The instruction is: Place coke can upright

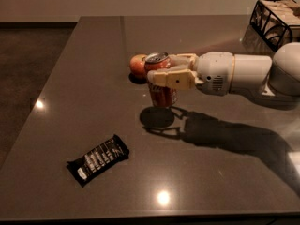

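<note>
The coke can [161,93] is red-orange with a silver top and is held upright over the middle of the dark table [84,78]. My gripper [162,68] reaches in from the right and is shut on the can's upper half, one cream finger [171,78] in front and the other behind. The can's base is a few centimetres above the table surface. A round shadow lies just in front of it.
A red-orange apple [137,65] sits right behind and left of the can, very close to it. A black candy bar wrapper [98,159] lies at the front left. A black wire basket [275,20] stands at the back right corner.
</note>
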`<state>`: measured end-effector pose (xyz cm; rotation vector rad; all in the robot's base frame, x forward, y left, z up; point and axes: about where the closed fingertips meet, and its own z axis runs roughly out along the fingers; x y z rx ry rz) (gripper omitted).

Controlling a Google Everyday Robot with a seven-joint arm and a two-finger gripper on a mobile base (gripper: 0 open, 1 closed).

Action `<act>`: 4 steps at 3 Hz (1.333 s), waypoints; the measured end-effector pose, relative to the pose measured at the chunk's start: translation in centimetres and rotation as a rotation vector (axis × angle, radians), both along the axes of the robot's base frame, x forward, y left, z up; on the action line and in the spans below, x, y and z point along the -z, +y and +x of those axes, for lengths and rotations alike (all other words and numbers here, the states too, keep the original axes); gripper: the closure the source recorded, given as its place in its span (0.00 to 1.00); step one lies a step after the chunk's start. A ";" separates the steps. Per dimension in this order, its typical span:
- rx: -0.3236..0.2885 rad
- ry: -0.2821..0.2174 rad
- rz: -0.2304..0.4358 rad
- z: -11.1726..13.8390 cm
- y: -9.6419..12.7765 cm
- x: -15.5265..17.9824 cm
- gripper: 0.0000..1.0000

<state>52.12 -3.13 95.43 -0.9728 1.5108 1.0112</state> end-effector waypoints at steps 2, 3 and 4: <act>-0.019 -0.062 0.080 -0.2 0.7 1.2 1.00; -0.015 -0.077 0.089 -0.2 1.0 2.0 1.00; -0.012 -0.090 0.091 -0.4 1.0 2.7 1.00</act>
